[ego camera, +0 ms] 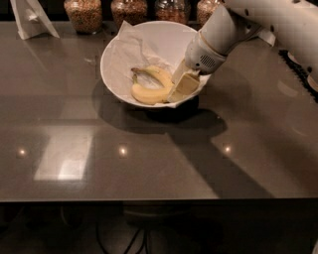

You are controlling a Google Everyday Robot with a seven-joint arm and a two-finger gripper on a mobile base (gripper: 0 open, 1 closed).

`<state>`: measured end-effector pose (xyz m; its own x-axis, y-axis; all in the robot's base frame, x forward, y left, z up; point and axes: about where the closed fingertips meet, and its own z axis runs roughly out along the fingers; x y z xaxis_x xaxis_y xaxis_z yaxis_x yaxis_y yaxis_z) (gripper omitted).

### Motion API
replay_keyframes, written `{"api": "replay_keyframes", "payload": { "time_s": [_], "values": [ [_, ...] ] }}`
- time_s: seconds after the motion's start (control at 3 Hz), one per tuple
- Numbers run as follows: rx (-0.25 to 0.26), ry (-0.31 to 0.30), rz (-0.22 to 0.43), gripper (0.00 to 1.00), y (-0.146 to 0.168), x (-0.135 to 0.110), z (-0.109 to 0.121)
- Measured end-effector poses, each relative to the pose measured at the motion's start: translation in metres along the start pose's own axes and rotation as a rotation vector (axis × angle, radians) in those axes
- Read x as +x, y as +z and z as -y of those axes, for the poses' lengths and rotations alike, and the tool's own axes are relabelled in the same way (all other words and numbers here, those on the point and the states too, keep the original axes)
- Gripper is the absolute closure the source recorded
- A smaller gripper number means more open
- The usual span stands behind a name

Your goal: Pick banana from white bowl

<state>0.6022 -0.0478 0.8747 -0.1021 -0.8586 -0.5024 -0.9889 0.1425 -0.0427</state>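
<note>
The white bowl (119, 54), lined with crumpled white paper, stands at the back middle of the dark table. Two bananas lie in it. The banana (145, 94) is plain yellow and lies along the bowl's near side. A shorter, arched banana with a dark stem (151, 74) lies just behind it. My gripper (181, 87) reaches down into the bowl from the upper right. It sits at the right ends of both bananas and touches them or comes very close. The white arm hides the bowl's right rim.
Several glass jars of grains (82, 14) line the table's back edge behind the bowl. A folded white paper stand (32, 20) is at the back left. A dark object (300, 69) lies at the right edge.
</note>
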Motion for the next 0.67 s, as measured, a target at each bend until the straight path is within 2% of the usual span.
{"api": "replay_keyframes", "payload": {
  "time_s": [0.33,0.67],
  "values": [
    [-0.012,0.004,-0.003,0.46,0.0053,0.0015,0.0],
    [-0.019,0.005,-0.007,0.65,0.0079,0.0023,0.0001]
  ]
}}
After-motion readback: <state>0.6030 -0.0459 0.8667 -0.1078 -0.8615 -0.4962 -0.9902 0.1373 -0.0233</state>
